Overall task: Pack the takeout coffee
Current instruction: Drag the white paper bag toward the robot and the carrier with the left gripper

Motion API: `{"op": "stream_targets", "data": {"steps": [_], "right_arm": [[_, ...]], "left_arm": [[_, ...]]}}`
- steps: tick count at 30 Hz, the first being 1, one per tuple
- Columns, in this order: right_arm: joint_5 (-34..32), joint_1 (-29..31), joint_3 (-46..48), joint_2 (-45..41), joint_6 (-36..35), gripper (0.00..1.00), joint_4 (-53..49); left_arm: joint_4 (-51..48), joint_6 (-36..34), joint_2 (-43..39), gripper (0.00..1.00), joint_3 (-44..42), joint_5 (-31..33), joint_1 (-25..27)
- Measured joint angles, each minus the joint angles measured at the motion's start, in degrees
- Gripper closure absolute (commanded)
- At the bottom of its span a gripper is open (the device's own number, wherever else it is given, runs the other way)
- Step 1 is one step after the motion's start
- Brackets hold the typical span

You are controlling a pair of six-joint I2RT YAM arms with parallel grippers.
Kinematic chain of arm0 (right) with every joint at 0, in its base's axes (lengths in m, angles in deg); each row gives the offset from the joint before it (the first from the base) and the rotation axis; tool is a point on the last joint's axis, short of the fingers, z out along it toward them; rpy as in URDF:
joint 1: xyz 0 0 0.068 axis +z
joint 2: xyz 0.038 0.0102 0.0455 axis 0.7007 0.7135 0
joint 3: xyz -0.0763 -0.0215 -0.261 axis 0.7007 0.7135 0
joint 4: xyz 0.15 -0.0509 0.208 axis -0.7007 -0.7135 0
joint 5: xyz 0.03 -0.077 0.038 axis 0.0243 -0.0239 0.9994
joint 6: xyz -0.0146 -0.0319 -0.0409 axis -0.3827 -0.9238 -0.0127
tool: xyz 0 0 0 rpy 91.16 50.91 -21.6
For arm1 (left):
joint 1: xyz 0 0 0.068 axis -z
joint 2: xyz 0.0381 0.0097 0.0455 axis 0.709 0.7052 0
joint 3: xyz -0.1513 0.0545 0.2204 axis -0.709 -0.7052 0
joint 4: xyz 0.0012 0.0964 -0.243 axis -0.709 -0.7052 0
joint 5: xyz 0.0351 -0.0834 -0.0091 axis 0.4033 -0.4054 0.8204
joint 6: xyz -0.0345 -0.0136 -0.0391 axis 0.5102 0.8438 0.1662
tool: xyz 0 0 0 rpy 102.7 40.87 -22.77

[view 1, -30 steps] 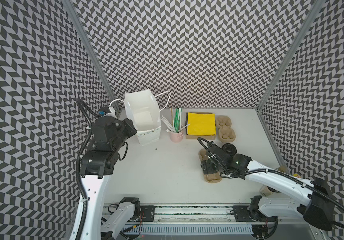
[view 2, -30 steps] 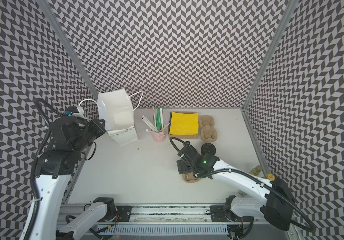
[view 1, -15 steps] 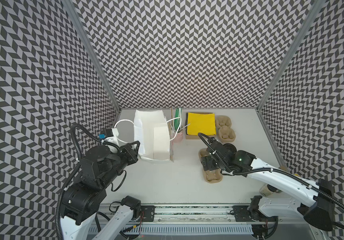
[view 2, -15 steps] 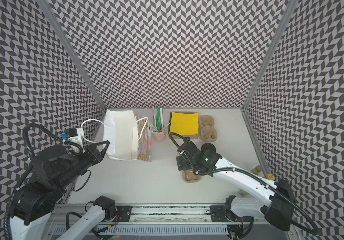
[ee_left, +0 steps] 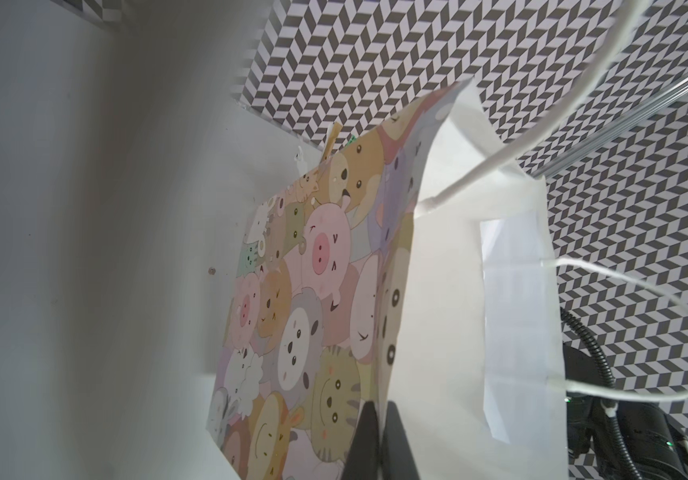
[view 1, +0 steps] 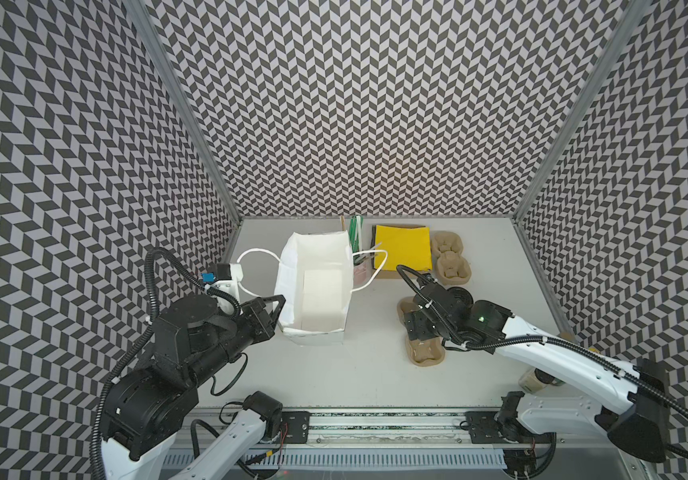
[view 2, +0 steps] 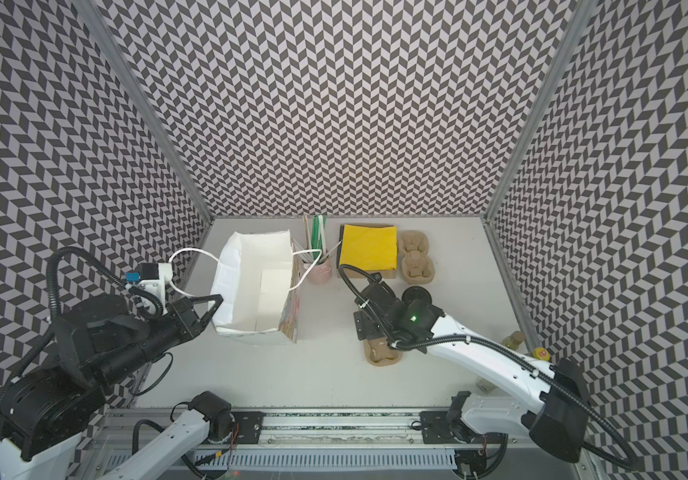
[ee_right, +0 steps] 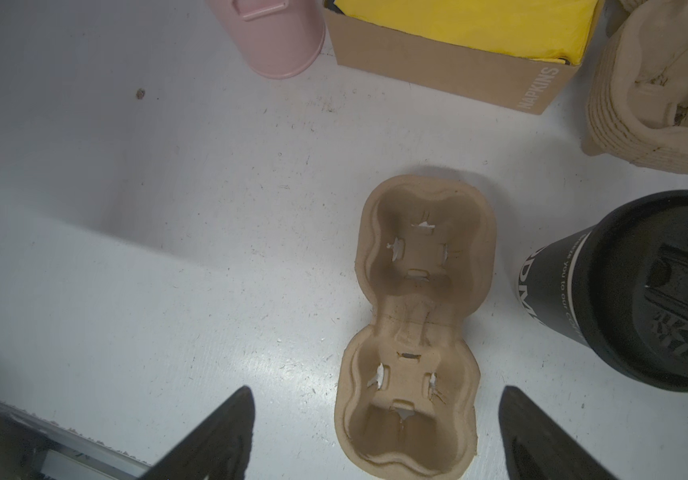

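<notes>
While one coffee (ee_right: 625, 299) stands, one bag (view 1: 292, 274).

A white tabletop (view 1: 355, 374) stands boxed by three walls (view 1: 355, 104) of black-and-white chevron pattern. Grey metal posts (view 1: 183, 104) rise at the tabletop's back corners. A metal rail (view 1: 375, 428) lines its front edge. Light is soft and even.

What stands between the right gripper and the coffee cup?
Nothing visible. The open right gripper hangs over the empty pulp carrier; the coffee cup stands lidded just beside that carrier, unobstructed.
</notes>
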State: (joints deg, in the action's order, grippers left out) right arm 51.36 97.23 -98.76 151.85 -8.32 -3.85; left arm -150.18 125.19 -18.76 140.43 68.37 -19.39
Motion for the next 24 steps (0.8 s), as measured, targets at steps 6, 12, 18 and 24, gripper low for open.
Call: {"op": "stream_targets", "data": {"steps": [6,12,18,24], "right_arm": [[-0.76,0.00,0.44,-0.02,0.02,0.11,-0.02],[-0.94,-0.31,3.48,-0.57,-0.04,0.16,1.42],[1.22,-3.54,6.01,-0.61,-0.72,0.24,3.48],[4.81,-7.89,7.34,-0.52,-2.29,0.29,4.92]], "left_arm": [[-0.20,1.97,-0.90,1.00,-11.37,-4.57,0.26],[2.21,4.28,-2.29,1.00,-12.92,-6.51,0.46],[6.95,8.04,-4.90,1.00,-19.17,-7.34,0.46],[10.25,10.84,-6.03,1.00,-23.43,-7.65,0.46]]}}
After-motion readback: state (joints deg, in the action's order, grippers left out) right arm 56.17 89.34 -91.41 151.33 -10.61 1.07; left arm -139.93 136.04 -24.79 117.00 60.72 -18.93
